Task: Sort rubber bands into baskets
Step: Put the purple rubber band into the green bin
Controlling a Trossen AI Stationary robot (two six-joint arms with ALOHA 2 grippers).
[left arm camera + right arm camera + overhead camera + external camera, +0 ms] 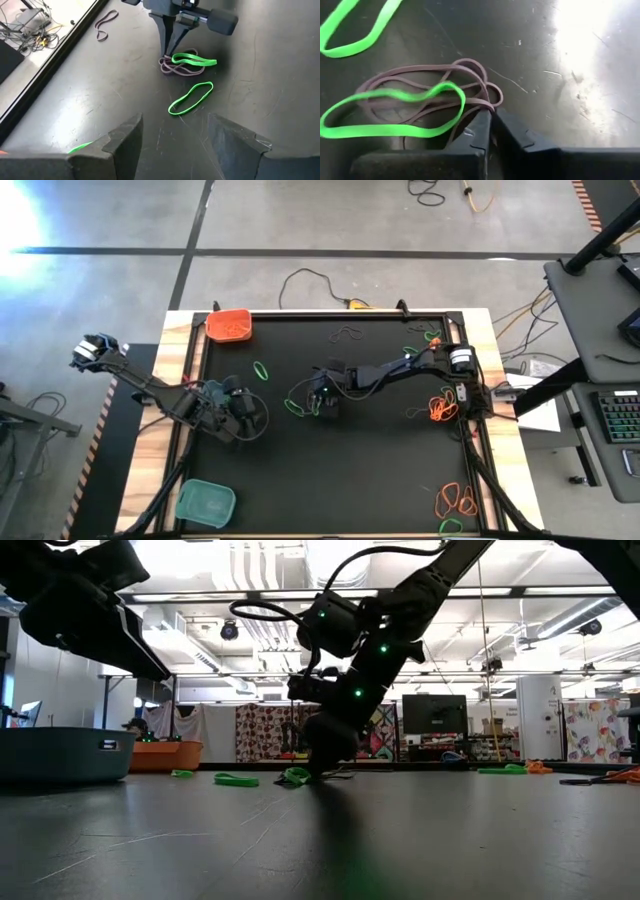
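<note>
My right gripper point(491, 120) is shut, with its fingertips down on the mat at a small tangle near the table's middle point(322, 402). The tangle is a dull dark rubber band point(430, 85) with a bright green band point(395, 112) lying over it. Another green band point(190, 98) lies flat beside it. My left gripper point(172, 125) hovers open at the left point(245, 415), pointing at the tangle with nothing between its fingers. An orange basket point(229, 326) stands at the far left corner. A teal basket point(205, 503) stands at the near left corner. My right gripper pinches the dark rubber band at the end of its loops point(487, 107), between the very tips of its two fingers. The fingers point(167, 47) slant down from the table's right side. The band still lies slack on the mat with the green band draped over it.
Orange bands lie in heaps at the right edge point(442, 408) and the near right corner point(455, 500). Loose green bands point(261, 368) and dark bands point(348, 335) are scattered toward the far side. A teal shape point(213, 390) shows under my left arm. Cables run beyond the far edge.
</note>
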